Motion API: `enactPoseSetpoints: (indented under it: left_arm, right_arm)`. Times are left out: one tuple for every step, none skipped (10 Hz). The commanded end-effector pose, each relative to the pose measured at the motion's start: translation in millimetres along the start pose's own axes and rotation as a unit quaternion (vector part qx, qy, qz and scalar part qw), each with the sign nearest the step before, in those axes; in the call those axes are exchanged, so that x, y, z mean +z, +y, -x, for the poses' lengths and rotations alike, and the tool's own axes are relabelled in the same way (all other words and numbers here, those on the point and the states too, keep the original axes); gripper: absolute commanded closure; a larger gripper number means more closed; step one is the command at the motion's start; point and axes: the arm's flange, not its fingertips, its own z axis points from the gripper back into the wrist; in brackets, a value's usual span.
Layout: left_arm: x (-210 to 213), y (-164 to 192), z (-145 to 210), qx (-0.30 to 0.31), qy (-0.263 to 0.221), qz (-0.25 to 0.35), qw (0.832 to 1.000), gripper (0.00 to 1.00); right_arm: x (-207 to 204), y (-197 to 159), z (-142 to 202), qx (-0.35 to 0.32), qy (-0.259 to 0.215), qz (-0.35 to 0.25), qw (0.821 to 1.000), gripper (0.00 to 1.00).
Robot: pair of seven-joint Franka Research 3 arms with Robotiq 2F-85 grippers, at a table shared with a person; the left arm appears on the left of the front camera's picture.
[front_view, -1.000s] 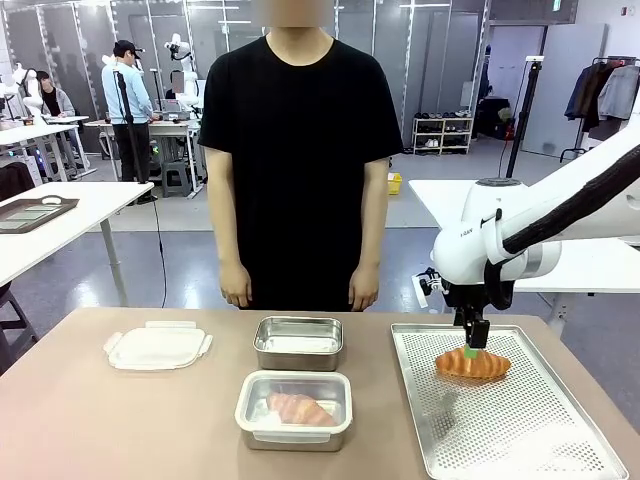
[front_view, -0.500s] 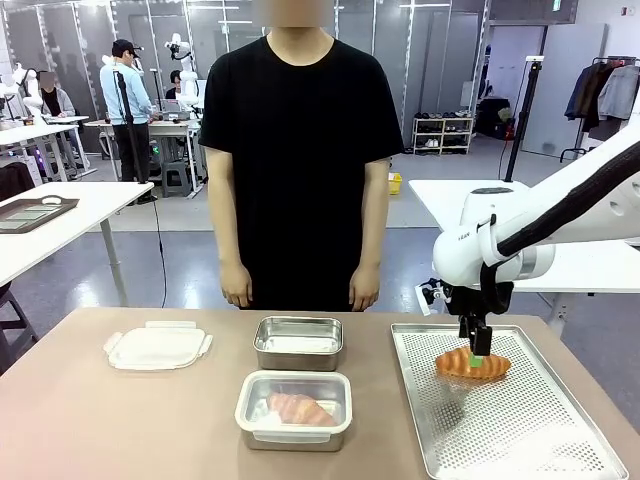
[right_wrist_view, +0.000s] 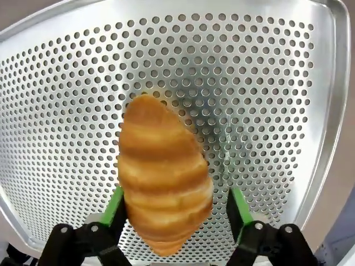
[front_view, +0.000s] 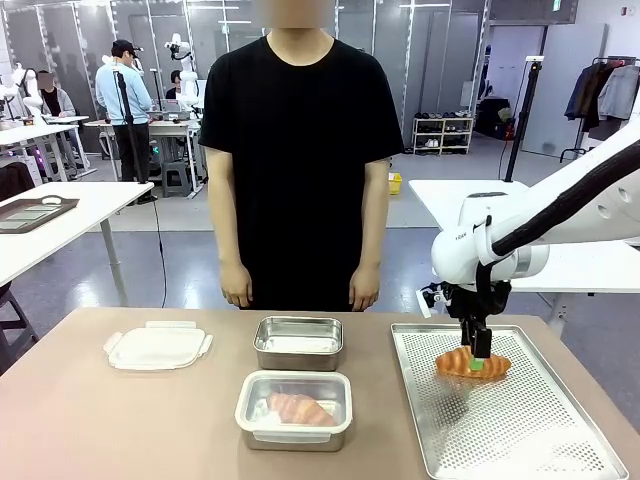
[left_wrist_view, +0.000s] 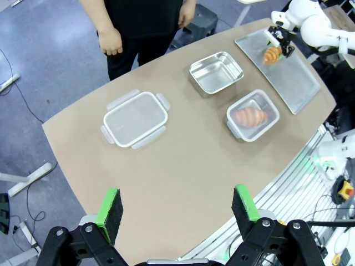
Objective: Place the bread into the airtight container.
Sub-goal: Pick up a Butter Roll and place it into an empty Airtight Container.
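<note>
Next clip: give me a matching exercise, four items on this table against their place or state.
Items:
1. clip-lock lid
2. far steel container
3. near container
4. perforated tray

States:
a. bears the croissant that sits between the right gripper's fingers
b. empty
c. holds a second croissant
d. lies flat on the table's left part

Pairs: 1-d, 2-b, 3-c, 4-a

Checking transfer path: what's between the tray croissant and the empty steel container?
Nothing stands there: the front view shows just tray surface and a bare strip of table between croissant and empty steel container.
</note>
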Motion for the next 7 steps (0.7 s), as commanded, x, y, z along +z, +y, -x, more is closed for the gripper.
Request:
enactPoseSetpoints:
  left_arm:
    - [1, -1, 0, -0.004, 0.000, 0.004, 1.000, 0.00]
    - [1, -1, 0, -0.004, 0.000, 0.004, 1.000, 0.00]
    - [1, -1, 0, -0.004, 0.000, 0.004, 1.000, 0.00]
    - [1, -1, 0, -0.004, 0.000, 0.004, 1.000, 0.00]
    - [1, -1, 0, -0.004, 0.000, 0.004, 1.000, 0.00]
    - [1, -1, 0, -0.004, 0.000, 0.004, 1.000, 0.00]
    - [1, -1, 0, -0.004, 0.000, 0.004, 1.000, 0.00]
  right_arm:
    - [-1, -9, -1, -0.012, 0.018, -0.003, 1.000, 0.37]
    - [1, -9, -1, -0.014, 0.022, -0.004, 1.000, 0.42]
    - [4, -9, -3, -0.015, 0.024, -0.005, 1.000, 0.57]
    - [6, -9, -3, -0.014, 0.024, -0.005, 1.000, 0.62]
    - [9, -8, -4, -0.014, 0.023, -0.006, 1.000, 0.77]
    - [14, -6, -5, -0.014, 0.020, -0.001, 1.000, 0.82]
    - [22, -2, -7, -0.017, 0.019, 0.008, 1.000, 0.72]
